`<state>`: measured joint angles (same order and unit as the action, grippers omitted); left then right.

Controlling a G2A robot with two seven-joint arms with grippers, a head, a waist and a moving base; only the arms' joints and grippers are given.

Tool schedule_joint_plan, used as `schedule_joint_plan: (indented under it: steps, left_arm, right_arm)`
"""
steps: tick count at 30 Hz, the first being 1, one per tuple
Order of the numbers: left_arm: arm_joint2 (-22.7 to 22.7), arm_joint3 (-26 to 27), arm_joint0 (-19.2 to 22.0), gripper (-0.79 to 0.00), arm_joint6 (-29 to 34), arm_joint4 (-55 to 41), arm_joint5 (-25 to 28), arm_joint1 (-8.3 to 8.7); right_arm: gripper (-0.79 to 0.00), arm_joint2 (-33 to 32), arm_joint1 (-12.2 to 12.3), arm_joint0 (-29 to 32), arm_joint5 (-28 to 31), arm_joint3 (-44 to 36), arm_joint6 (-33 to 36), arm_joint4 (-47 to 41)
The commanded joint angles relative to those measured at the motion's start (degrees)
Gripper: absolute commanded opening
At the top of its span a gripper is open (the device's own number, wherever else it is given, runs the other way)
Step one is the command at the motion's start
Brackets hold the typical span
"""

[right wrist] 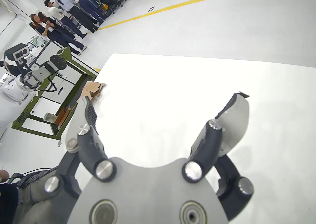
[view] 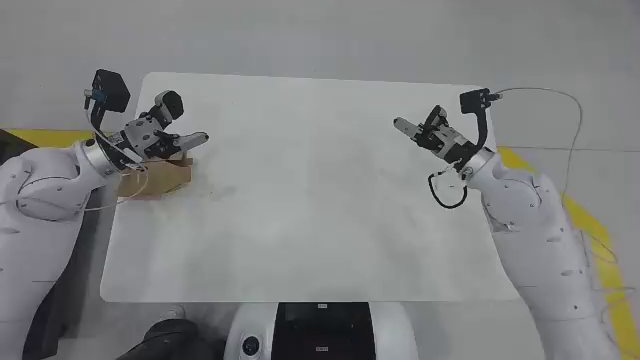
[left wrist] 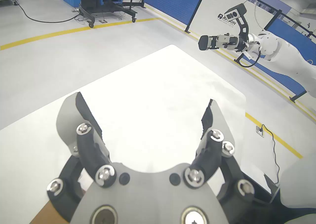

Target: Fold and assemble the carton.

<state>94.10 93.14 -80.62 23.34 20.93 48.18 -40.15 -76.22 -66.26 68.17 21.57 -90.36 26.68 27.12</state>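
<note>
A brown cardboard carton [view: 160, 177] lies at the left edge of the white table [view: 310, 210], partly under my left arm; its flaps look unfolded. It also shows far off as a brown carton [right wrist: 93, 88] in the right wrist view. My left gripper [view: 196, 141] hovers high above and beyond the carton, open, with nothing between its fingers [left wrist: 144, 111]. My right gripper [view: 408, 127] hangs over the table's right side, far from the carton, open and empty [right wrist: 163, 104]. In the left wrist view the right gripper [left wrist: 206, 42] shows across the table.
The table's middle and front are bare white surface. A green-framed cart [right wrist: 49, 101] with cardboard pieces stands on the floor beyond the table's left edge. Yellow floor lines [view: 585, 220] run on both sides of the table.
</note>
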Motion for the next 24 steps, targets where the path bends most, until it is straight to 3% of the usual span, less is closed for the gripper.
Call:
schedule_joint_plan:
  steps: [1,12,15,18,24]
  left_arm:
    - [0.0,0.0,0.0,0.0,0.0,0.0,0.0,0.0]
    - [0.3,-1.5,-0.4,0.0,1.5,-3.3,-2.1,-0.03]
    - [0.3,-3.0,-0.7,0.0,6.8,-10.3,-2.3,0.27]
    - [0.8,-5.5,-0.7,0.0,16.0,-22.7,-2.9,0.93]
    - [5.4,-13.0,0.3,0.0,32.3,-40.8,-6.4,2.47]
  right_arm:
    - [-0.001,0.0,0.0,0.0,0.0,0.0,0.0,0.0]
    - [0.0,0.0,0.0,0.0,0.0,0.0,0.0,0.0]
    - [0.0,0.0,0.0,0.0,0.0,0.0,0.0,0.0]
    - [0.0,0.0,0.0,0.0,0.0,0.0,0.0,0.0]
    - [0.0,0.0,0.0,0.0,0.0,0.0,0.0,0.0]
